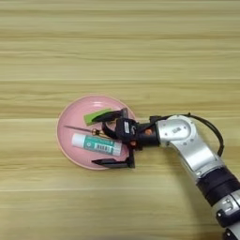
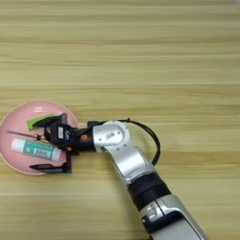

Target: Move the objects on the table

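A: What is seen in the left eye view?
B: A glue stick [image 1: 96, 144], a green block [image 1: 95, 116] and a thin screwdriver [image 1: 80, 129] are held in the pink plate [image 1: 68, 149] on the surface [image 1: 120, 47].

A: And in the right eye view?
B: The hand [image 2: 43, 144] is spread wide over the plate's right side, its fingers [image 2: 47, 168] straddling the glue stick; nothing is gripped.

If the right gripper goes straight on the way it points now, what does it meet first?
Probably the white-and-teal glue stick lying in the round pink plate: the right gripper points left with open fingers around it, though its height is unclear.
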